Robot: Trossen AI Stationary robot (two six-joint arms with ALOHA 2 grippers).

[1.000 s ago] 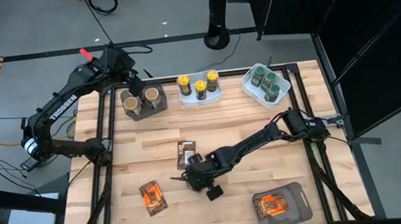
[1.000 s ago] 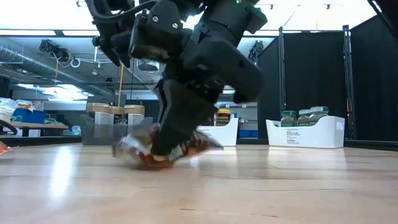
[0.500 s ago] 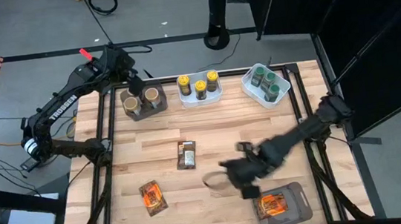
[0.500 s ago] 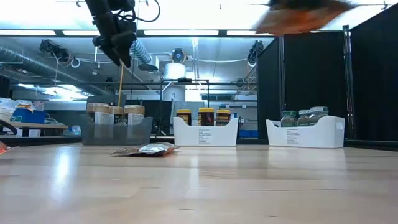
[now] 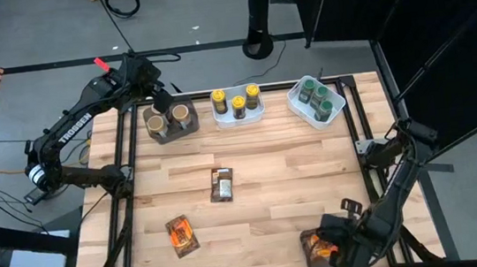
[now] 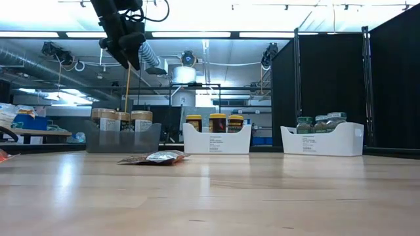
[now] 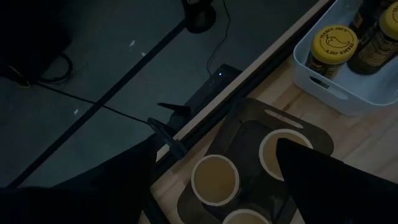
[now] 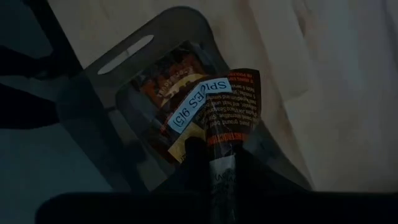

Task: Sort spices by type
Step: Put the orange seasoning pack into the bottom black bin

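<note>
Readable text, by item:

- Left arm [image 5: 73, 126]: white lettering "TROSSEN" along its dark upper link, high view.
- Packet [image 8: 227, 109] over the grey bin [image 8: 93, 112]: white sticker reading "SPICES 9/5"; smaller print on the packet beside the sticker is too fine to read.
- Yellow jar lid [image 7: 333, 42] in the white tray [image 7: 348, 93]: dark circular print reading "TRADER JOE'S".

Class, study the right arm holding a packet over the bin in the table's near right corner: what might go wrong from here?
1. The right gripper pinches the brown packet only by one edge, so it may slip early.
2. The grey bin already holds an orange packet, and the brown packet hangs near the bin's rim, so it might land outside.
</note>
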